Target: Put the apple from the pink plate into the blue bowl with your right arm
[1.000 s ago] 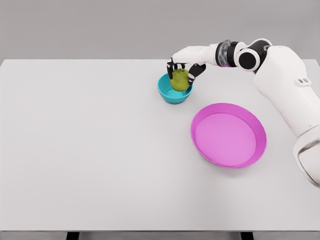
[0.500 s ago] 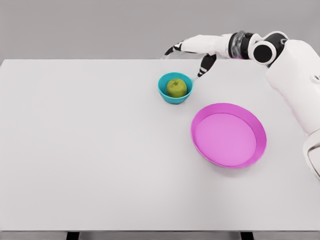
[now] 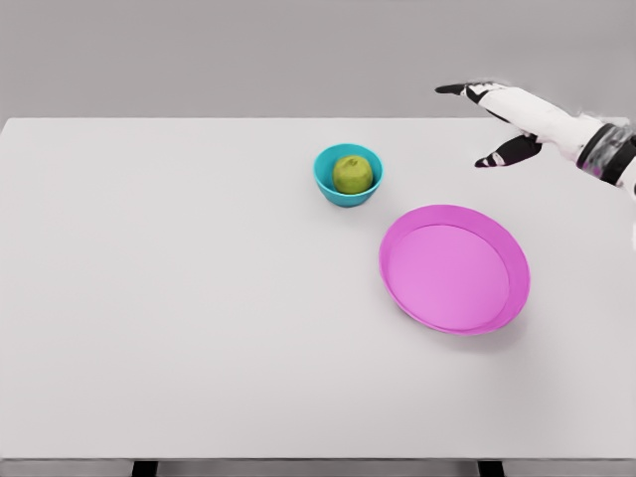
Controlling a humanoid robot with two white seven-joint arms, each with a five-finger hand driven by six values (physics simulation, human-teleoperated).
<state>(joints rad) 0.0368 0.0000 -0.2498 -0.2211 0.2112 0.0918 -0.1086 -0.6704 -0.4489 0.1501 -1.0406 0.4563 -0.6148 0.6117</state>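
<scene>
The white table point(image 3: 199, 298) bears no legible writing or labels. The apple point(image 3: 353, 174) sits inside the blue bowl point(image 3: 326, 183), left of the pink plate point(image 3: 517, 268). The right hand point(image 3: 509, 111) hovers at the upper right, well apart from the apple, fingers spread and released, grasping nothing

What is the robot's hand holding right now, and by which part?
Nothing. The right hand is open above the table, and the apple sits in the blue bowl.
</scene>
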